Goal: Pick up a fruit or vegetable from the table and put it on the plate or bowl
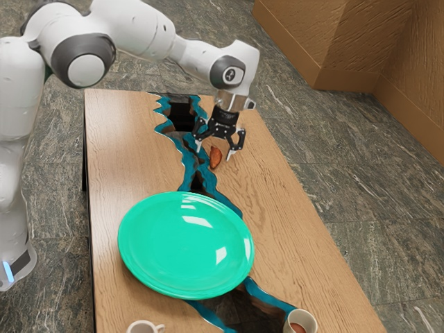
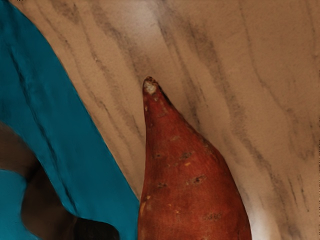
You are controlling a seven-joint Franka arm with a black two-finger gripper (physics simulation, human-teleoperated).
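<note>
While pincer (image 1: pixel 216 150) gapes astride sweet potato (image 1: pixel 217 157) | cup (image 1: pixel 289 324) holds something brown | plate (image 1: pixel 184 244) nearby

Two cups, one white (image 1: pixel 144 327) and one with brown inside (image 1: pixel 300 322), stand at the wooden table's (image 1: pixel 298 208) end; a teal strip (image 2: pixel 55 140) winds along it.

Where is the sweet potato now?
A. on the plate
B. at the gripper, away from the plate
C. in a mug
B: the sweet potato is right at the gripper, well apart from the green plate.
</note>
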